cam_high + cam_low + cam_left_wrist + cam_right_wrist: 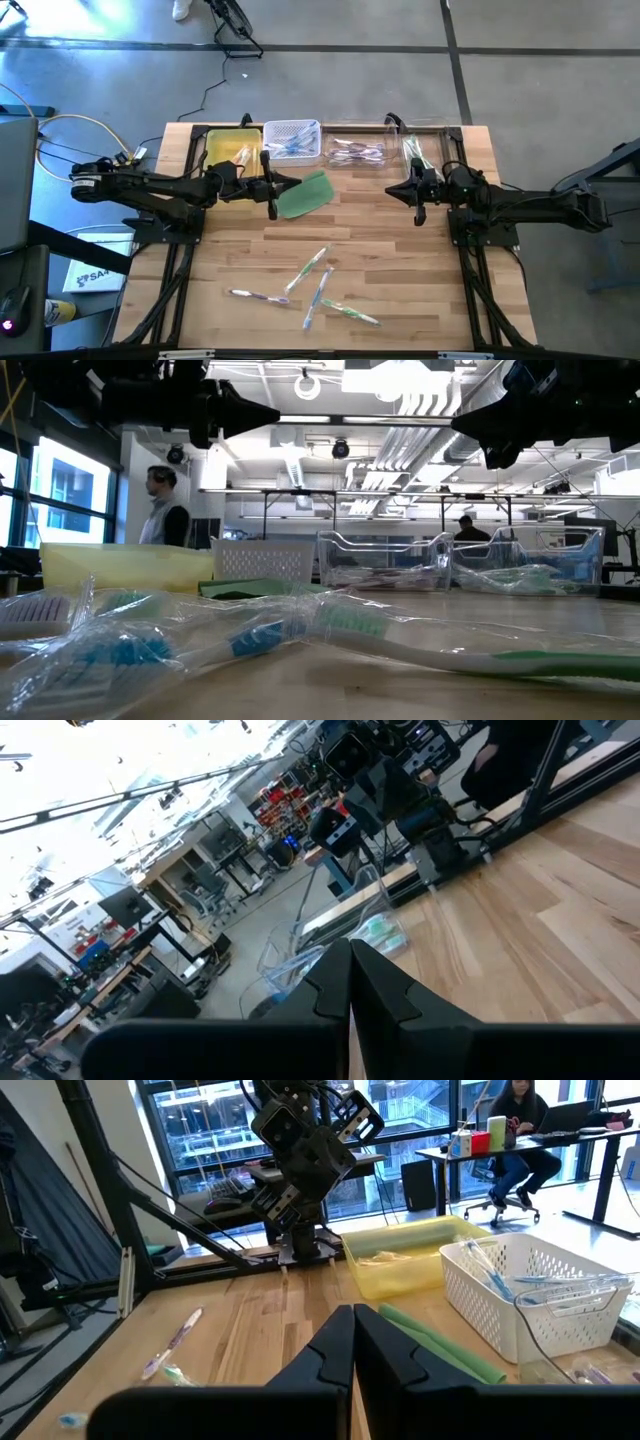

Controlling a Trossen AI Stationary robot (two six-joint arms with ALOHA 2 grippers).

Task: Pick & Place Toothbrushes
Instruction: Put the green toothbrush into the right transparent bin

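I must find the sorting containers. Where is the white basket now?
In the high view the white basket stands at the table's far edge, left of centre, between the yellow bin and a clear tray.

Bright overhead glare washes the low view; nearest toothbrushes (300, 635) blur.

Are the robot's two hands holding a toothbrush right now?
No. The left gripper and right gripper both have shut jaws with nothing between them. The toothbrushes lie loose on the table.

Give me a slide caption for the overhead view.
Both shut grippers, left and right, hover above the table; wrapped toothbrushes lie scattered nearby.
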